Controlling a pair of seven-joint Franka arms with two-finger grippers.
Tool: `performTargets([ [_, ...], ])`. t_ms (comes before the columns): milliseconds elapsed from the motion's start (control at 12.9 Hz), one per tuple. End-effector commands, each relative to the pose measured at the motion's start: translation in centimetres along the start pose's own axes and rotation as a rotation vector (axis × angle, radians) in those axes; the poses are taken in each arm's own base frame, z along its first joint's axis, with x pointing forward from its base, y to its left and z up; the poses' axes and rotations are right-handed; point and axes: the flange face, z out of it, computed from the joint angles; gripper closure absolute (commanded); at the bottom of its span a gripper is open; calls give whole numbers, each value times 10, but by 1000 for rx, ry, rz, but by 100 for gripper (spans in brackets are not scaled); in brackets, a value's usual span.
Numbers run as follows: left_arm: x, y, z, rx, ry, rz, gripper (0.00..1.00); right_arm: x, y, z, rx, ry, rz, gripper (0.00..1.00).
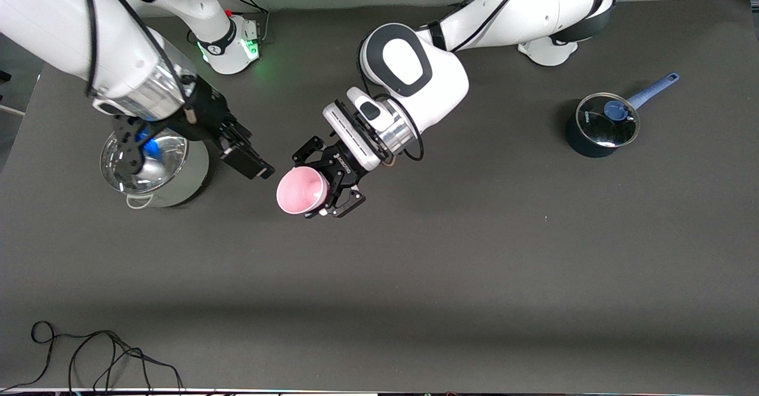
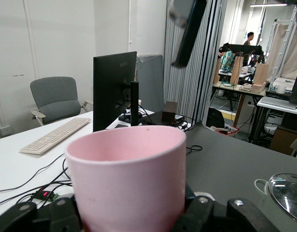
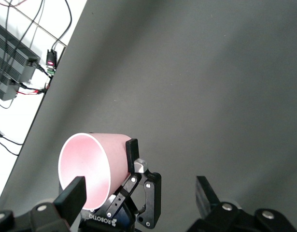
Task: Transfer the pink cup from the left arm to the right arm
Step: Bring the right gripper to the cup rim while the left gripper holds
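Observation:
My left gripper [image 1: 325,184], a black claw, is shut on the pink cup [image 1: 301,189] and holds it upright above the middle of the table. The cup's open mouth faces up. The cup fills the left wrist view [image 2: 131,179], clamped between the claw fingers [image 2: 220,212]. My right gripper [image 1: 254,160], black and blocky, is open, with its tips just beside the cup's rim. In the right wrist view its flat fingers [image 3: 73,193] stand wide apart, one in front of the cup's mouth [image 3: 88,166]. They do not touch the cup.
A steel pot [image 1: 155,168] stands under the right arm's wrist, and its rim shows in the left wrist view [image 2: 288,193]. A dark pot with a glass lid and blue handle [image 1: 602,124] stands toward the left arm's end. A black cable [image 1: 101,354] lies at the table's near edge.

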Motion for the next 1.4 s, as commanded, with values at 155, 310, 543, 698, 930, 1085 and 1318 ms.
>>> performTargets([
  [155,6,3,-1,17,7,-16,100,-2,-10,13,-18,-23,17,1],
  [310,6,3,-1,17,7,-21,100,-1,-13,23,-26,-26,18,1],
  [543,6,3,-1,17,7,-21,100,-5,-17,28,-26,-31,9,2],
  [698,5,4,0,16,6,-21,100,-4,-20,31,-18,-30,9,2],
  [930,5,4,0,16,6,-21,100,-5,-23,33,-15,-32,6,27],
  [1085,5,4,0,16,6,-21,100,-11,-24,33,-15,-37,-4,51],
  [1318,5,4,0,16,6,-23,100,-12,-27,24,13,-28,-9,75],
])
